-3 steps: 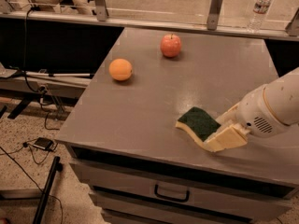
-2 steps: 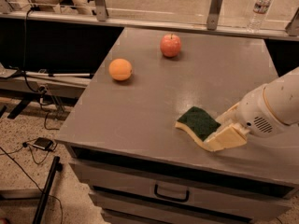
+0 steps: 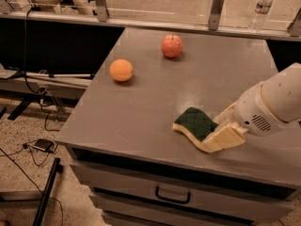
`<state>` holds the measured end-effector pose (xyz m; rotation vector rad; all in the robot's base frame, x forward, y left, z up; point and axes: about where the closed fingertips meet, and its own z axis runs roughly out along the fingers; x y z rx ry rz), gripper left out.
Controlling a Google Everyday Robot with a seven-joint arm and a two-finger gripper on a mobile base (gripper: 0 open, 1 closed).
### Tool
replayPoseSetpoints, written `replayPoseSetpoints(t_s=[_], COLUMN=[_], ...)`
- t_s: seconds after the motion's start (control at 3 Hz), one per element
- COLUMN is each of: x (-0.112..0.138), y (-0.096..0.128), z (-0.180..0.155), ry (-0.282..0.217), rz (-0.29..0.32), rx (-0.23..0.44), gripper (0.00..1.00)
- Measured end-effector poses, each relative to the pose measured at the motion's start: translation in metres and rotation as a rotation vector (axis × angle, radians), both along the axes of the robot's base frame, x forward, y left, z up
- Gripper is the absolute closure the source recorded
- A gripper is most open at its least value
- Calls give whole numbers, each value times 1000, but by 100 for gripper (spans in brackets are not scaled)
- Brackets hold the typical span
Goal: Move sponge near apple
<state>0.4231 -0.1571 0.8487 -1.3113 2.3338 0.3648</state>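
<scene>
Your end effector point(image 3: 225, 136) sits at the front right of the surface point(image 3: 141, 112), closed on the right end of the sponge point(image 3: 195, 123). Lift just clear, then carry it back and left toward the apple point(image 3: 171, 45) near the far edge. Stop beside it without nudging, since it could roll. Keep off the orange point(image 3: 122, 70) at left. A water bottle point(image 3: 261, 9) stands on the ledge behind.

green sponge point(image 3: 194, 122) held in gripper point(image 3: 217, 130) front right, red apple point(image 3: 172, 45) far back
</scene>
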Motion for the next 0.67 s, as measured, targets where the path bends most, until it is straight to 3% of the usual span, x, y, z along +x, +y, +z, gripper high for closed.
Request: replayPoseSetpoints(t_s=[0.33, 0.67], x=[13, 44], y=[1, -4], z=[18, 48], ry=[-3, -53], rz=[-9, -45], rx=[-32, -88], gripper=[100, 100])
